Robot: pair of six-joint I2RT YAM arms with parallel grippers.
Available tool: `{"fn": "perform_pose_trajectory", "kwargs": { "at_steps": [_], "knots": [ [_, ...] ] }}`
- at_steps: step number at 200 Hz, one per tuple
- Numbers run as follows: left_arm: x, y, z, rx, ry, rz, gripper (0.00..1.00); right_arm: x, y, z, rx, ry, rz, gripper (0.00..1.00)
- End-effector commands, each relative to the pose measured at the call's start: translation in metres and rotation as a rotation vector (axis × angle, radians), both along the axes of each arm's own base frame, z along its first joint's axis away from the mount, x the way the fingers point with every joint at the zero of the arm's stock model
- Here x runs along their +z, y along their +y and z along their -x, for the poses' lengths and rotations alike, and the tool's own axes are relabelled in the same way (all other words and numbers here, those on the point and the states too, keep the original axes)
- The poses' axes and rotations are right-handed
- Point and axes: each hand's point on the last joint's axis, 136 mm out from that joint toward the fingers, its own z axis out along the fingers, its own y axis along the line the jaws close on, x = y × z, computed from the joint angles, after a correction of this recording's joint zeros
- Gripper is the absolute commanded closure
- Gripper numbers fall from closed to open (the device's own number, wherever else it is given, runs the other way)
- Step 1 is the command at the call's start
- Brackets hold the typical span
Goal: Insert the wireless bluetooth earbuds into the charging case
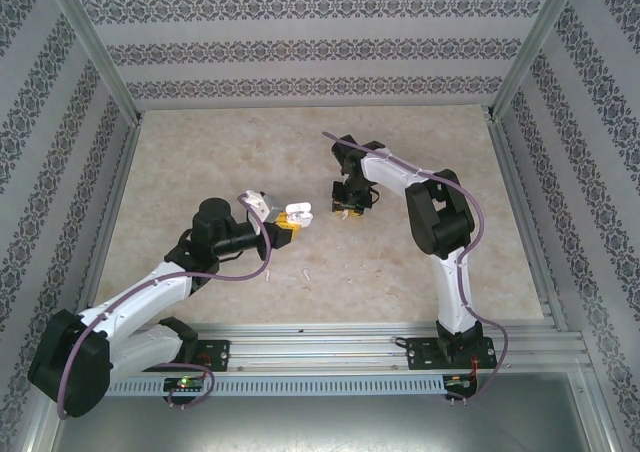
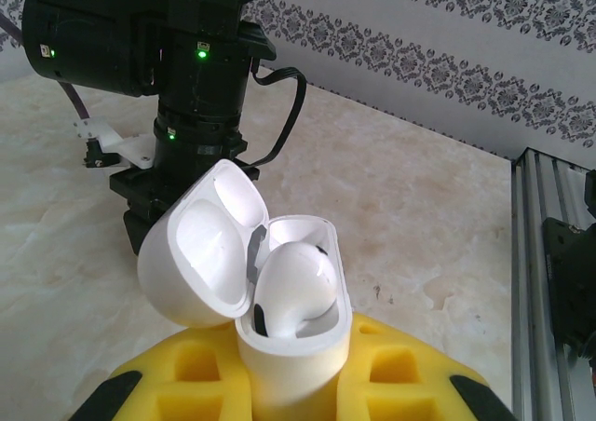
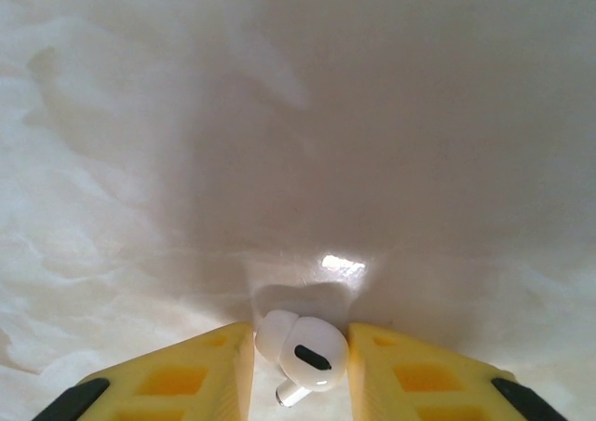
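Left gripper clamped on charging case, lid flipped open, seated earbud in one bay. Right gripper narrow, pads closing on loose earbud lying on table; open tabletop ahead of tips.

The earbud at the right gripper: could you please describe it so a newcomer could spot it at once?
On the marble table, find the right gripper. The earbud lies between its yellow fingers, stem pointing toward the table's front edge. Unlike the second earbud, seated in the open case, it rests on bare marble.
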Motion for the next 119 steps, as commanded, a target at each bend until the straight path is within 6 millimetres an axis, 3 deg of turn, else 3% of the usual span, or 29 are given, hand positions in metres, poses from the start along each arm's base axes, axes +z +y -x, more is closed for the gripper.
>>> {"fn": "perform_pose_trajectory", "kwargs": {
  "at_steps": [1, 74, 119],
  "knots": [
    [0.005, 0.002, 0.003, -0.007, -0.03, 0.001, 1.0, -0.001, 0.003, 0.003, 0.043, -0.003, 0.035, 0.72],
    [0.003, 0.003, 0.004, -0.004, -0.029, 0.005, 1.0, 0.025, 0.009, 0.001, 0.16, -0.085, 0.043, 0.84],
    [0.005, 0.003, 0.007, -0.016, -0.022, 0.009, 1.0, 0.046, 0.007, 0.008, 0.234, -0.151, 0.094, 0.85]
  ]
}}
